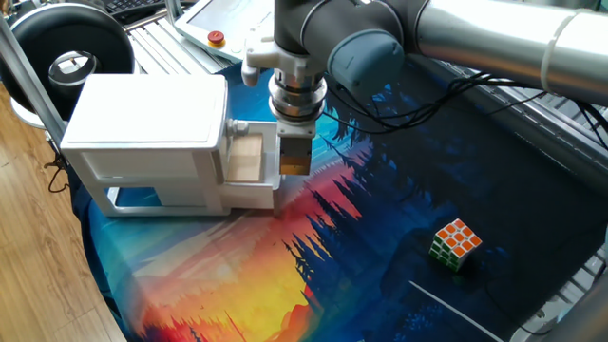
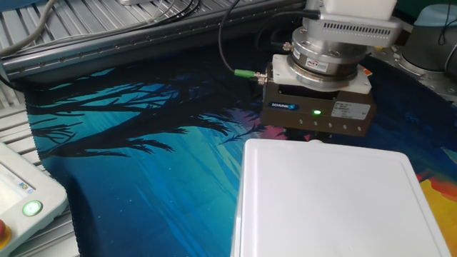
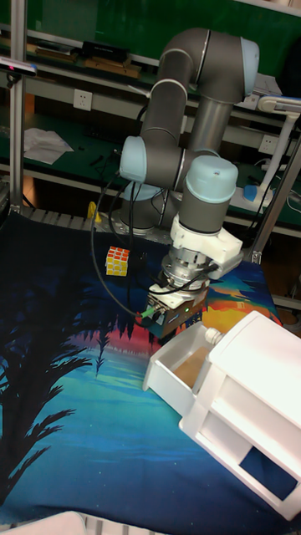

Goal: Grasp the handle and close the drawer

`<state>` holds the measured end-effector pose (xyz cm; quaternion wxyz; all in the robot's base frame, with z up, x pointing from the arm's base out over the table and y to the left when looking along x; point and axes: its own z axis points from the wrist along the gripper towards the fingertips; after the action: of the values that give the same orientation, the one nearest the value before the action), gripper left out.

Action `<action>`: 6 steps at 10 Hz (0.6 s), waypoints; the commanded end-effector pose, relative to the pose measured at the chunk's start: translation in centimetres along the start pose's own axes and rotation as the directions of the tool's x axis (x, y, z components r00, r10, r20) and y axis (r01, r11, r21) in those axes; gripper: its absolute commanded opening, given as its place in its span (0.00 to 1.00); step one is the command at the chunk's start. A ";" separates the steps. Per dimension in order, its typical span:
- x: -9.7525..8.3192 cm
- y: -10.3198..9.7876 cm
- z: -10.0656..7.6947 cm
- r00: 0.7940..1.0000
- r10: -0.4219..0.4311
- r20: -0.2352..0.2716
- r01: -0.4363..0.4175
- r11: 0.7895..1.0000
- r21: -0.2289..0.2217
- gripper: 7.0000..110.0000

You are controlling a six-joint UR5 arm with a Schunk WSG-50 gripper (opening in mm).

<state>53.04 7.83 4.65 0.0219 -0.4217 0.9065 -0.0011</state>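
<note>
The white drawer (image 1: 249, 160) sticks partly out of the right side of the white cabinet (image 1: 142, 123), showing its light wood inside. My gripper (image 1: 293, 169) points down right against the drawer's flat front panel. The handle is hidden behind the gripper in every view, and so are the fingertips. In the tall fixed view the gripper (image 3: 171, 328) hangs just past the front panel of the drawer (image 3: 180, 368). In the other fixed view the cabinet top (image 2: 328, 200) hides everything below the gripper's body (image 2: 321, 114).
A pale round knob (image 1: 242, 124) sits on the cabinet above the drawer. A colour cube (image 1: 456, 242) lies on the printed cloth to the right. A control pendant (image 1: 218, 24) and a black round device (image 1: 66, 47) lie beyond the cabinet. Cables trail behind the arm.
</note>
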 end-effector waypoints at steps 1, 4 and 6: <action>-1.0 0.4 -0.4 0.999 0.045 0.028 -0.045 0.999 -0.026 0.00; -0.7 0.3 -1.3 0.979 0.203 0.017 -0.200 0.976 -0.087 0.00; -1.2 0.0 -0.9 0.961 0.274 0.018 -0.272 0.959 -0.078 0.00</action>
<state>53.29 8.38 5.43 0.0174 -0.3447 0.9381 0.0285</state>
